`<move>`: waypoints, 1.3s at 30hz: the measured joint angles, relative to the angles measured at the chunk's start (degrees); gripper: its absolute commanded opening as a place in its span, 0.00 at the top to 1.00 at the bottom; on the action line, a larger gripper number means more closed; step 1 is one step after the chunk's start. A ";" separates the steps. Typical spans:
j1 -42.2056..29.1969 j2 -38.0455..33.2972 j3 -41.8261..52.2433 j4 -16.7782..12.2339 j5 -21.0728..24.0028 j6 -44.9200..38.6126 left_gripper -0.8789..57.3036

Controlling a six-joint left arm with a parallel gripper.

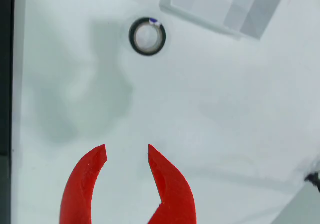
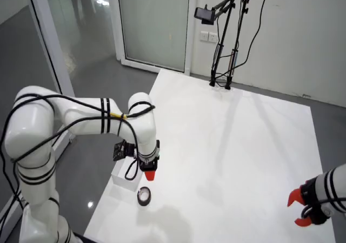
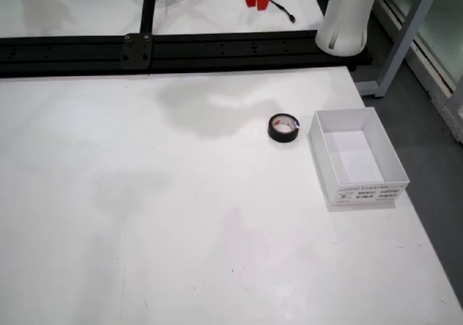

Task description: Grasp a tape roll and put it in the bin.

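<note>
On the white table (image 3: 181, 216), in the fixed view from the table's front, the tape roll (image 3: 283, 128) lies flat on its side, a black ring with a pale core and a small blue mark on its label. It sits just left of the bin (image 3: 356, 158), a white open-topped box near the table's right edge, with a narrow strip of bare table between the two; they do not touch.

In the view that rides on my wrist, my gripper (image 1: 127, 156) fills the bottom of the picture. Its two red fingers (image 1: 85, 184) stand spread, with bare table showing in the gap between their tips, and they hold nothing. The tape roll (image 1: 147, 36) lies ahead of me, toward the top of that picture and a little right of the gap's middle, well apart from my fingertips. A corner of the bin (image 1: 220, 7) shows at the top right, just beside the roll.

In the high room view my white arm reaches over the table's near left part, and my gripper (image 2: 150, 173) hangs above the tape roll (image 2: 144, 196), clear of it, with the bin (image 2: 123, 179) partly hidden behind my wrist. A second arm's red gripper (image 2: 300, 208) shows at the right edge of that view.
</note>
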 measured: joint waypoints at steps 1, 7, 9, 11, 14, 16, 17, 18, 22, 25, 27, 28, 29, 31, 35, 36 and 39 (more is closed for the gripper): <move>0.24 0.47 0.00 0.01 0.03 -0.18 0.68; 1.65 3.43 0.00 0.58 0.17 -1.30 0.68; 2.12 4.44 0.00 0.99 0.17 -1.72 0.68; 2.57 5.48 0.00 1.38 0.14 -2.11 0.68; 3.21 7.00 0.00 1.91 -0.23 -2.60 0.68; 3.72 8.19 0.00 2.23 -0.77 -2.88 0.68; 3.93 8.74 0.00 2.41 -1.05 -3.00 0.68; 4.13 9.30 0.00 2.55 -1.36 -3.11 0.68; 4.92 11.68 0.00 3.16 -2.61 -3.48 0.68; 5.46 13.51 0.00 3.70 -3.55 -3.68 0.68; 5.74 14.65 0.02 4.03 -4.03 -3.80 0.68; 5.85 15.12 0.02 4.20 -4.21 -3.84 0.68; 5.98 15.72 0.03 4.37 -4.47 -3.90 0.68; 6.19 16.83 0.05 4.66 -4.93 -3.98 0.68; 6.53 18.87 0.08 5.12 -5.73 -4.09 0.68; 6.61 19.45 0.09 5.24 -5.97 -4.12 0.68; 6.79 20.84 0.12 5.48 -6.46 -4.19 0.68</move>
